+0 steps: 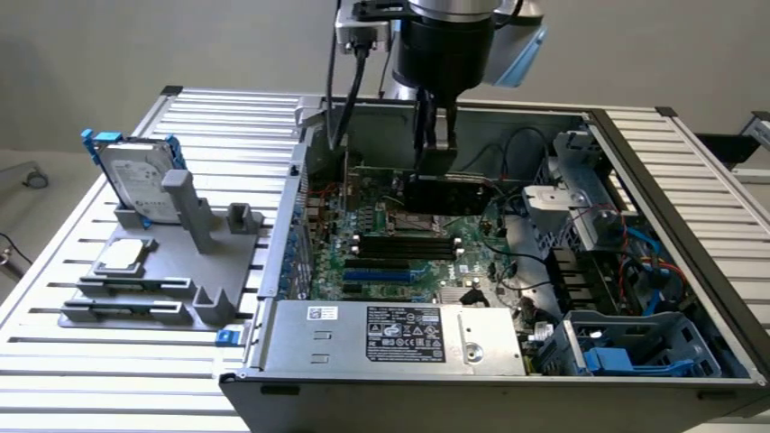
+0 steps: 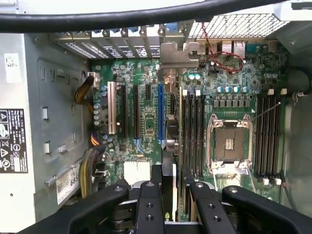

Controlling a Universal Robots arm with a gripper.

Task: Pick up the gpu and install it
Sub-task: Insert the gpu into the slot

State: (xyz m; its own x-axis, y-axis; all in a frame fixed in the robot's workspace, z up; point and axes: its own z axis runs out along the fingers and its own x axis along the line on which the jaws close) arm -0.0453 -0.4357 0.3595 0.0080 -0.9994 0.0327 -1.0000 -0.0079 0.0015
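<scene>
Black-covered and thin, the gpu (image 1: 448,194) stands on edge inside the open computer case (image 1: 481,401), gripped along its upper edge by the gripper (image 1: 434,144), whose jaws are drawn in narrow on the card. The arm reaches straight down into the rear half of the case, above the green motherboard (image 1: 398,239). In the wrist view the two black fingers (image 2: 155,180) clamp the card from either side, and it is seen edge-on, running away from them to its silver bracket (image 2: 178,53), which is still a little short of the row of slot openings in the case's back wall. The card lines up just beside the long blue slot (image 2: 160,112), between that slot and the memory slots (image 2: 191,131); whether its lower edge touches the board cannot be told. The empty processor socket (image 2: 229,144) lies further to that side, with its metal frame closed. A grey power supply (image 1: 398,334) with a black label lies along the case's near side wall in the exterior view. The case stands on a slatted aluminium bench (image 1: 121,383), toward the exterior view's right edge. Near the bench's edge on the exterior view's left sits a grey holder (image 1: 193,271), carrying an upright silver hard drive (image 1: 139,171) with blue rails and, lying flat, a small square silver chip (image 1: 124,255)
</scene>
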